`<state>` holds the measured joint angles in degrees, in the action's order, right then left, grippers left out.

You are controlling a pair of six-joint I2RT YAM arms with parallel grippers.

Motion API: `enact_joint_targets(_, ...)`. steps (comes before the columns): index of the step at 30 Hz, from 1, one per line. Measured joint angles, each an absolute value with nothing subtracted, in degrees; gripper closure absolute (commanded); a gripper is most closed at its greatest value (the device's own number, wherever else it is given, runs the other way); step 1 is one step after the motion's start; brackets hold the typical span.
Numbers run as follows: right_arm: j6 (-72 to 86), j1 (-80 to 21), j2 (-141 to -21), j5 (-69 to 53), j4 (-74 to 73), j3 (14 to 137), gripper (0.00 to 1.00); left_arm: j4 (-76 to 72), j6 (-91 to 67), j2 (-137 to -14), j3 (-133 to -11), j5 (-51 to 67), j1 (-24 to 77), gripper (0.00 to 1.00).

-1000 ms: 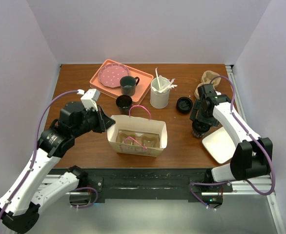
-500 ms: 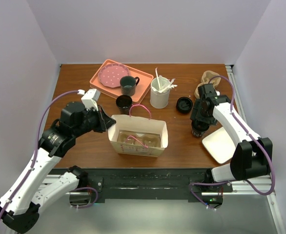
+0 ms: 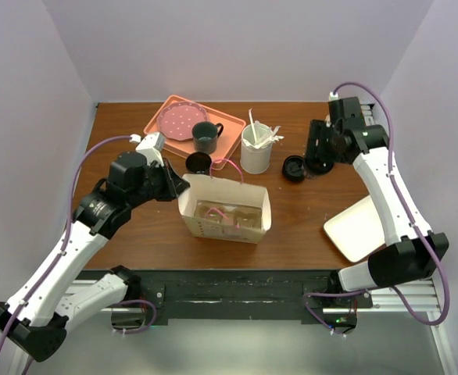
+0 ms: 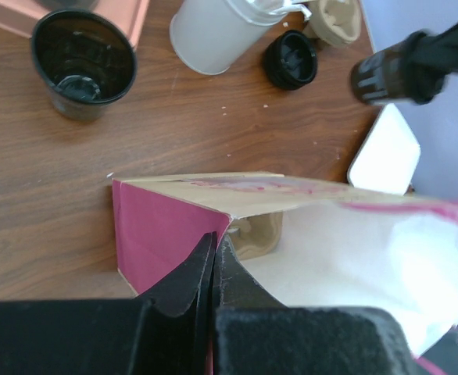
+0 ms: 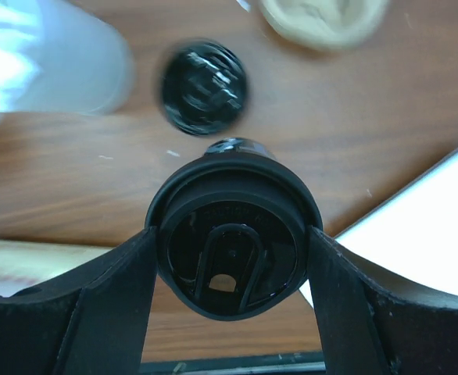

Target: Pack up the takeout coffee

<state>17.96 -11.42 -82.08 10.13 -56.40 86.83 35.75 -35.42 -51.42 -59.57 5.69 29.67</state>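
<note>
The takeout coffee (image 5: 229, 250), a black cup with a round black lid, is held between the fingers of my right gripper (image 5: 230, 258). In the top view the right gripper (image 3: 321, 151) holds the cup (image 3: 320, 162) in the air over the back right of the table. It is blurred in the left wrist view (image 4: 385, 76). The cup's lettering does not show. My left gripper (image 3: 177, 187) is shut on the left edge of the open paper bag (image 3: 225, 211), which is pink and white (image 4: 166, 234). The left jaws (image 4: 213, 246) pinch its wall.
An orange tray (image 3: 157, 129) holds a pink plate (image 3: 179, 119) and a dark mug (image 3: 205, 137). A plain black cup (image 3: 198, 163), a white cutlery holder (image 3: 255, 152), a loose black lid (image 3: 293, 167) and a white plate (image 3: 356, 226) are on the table. A tan carrier (image 3: 221, 215) lies in the bag.
My right gripper has lifted the coffee off the table by the white plate and carried it back and up. My left gripper has barely moved, still holding the bag's edge.
</note>
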Motion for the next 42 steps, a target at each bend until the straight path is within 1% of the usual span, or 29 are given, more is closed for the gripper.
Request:
enact_joint_targets(4,15.9,-14.5,-82.0,6.0,-58.8,96.6,0.54,39.1,-35.4,-53.6,-62.3,3.3,29.7,1.00)
enact_joint_targets(8,14.9,-21.8,-81.7,2.3,-60.9,108.2,0.55,41.0,-35.3,-56.3,-64.6,2.2,29.7,1.00)
enact_joint_targets(11,14.7,-25.1,-79.7,-1.7,-60.9,112.7,0.55,41.4,-35.2,-57.2,-65.1,2.1,29.7,1.00)
enact_joint_targets(13,14.7,-25.1,-77.5,-4.5,-60.9,114.0,0.55,41.5,-34.9,-57.3,-65.1,2.1,29.7,1.00)
enact_joint_targets(17,14.7,-25.2,-71.8,-13.9,-58.3,112.9,0.57,41.7,-34.6,-57.5,-65.4,2.1,29.7,1.00)
enact_joint_targets(21,13.8,-26.4,-66.2,-21.2,-55.5,107.1,0.56,41.6,-34.1,-58.3,-66.5,2.5,29.7,1.00)
enact_joint_targets(26,12.6,-27.7,-64.5,-26.5,-54.6,103.5,0.56,41.7,-33.6,-58.7,-67.7,3.0,29.7,1.00)
enact_joint_targets(32,10.2,-31.8,-66.7,-27.5,-54.7,101.1,0.57,41.6,-33.7,-58.6,-67.9,4.5,29.7,1.00)
enact_joint_targets(38,7.3,-38.9,-68.2,-23.0,-56.1,98.9,0.60,40.2,-33.9,-57.2,-67.5,6.8,29.7,1.00)
enact_joint_targets(41,5.7,-41.3,-68.2,-20.1,-56.1,97.5,0.60,38.9,-33.9,-56.2,-66.8,8.0,29.7,0.95)
enact_joint_targets(42,5.1,-42.4,-68.2,-18.8,-56.1,96.9,0.60,38.5,-33.9,-55.9,-66.5,8.4,29.7,0.90)
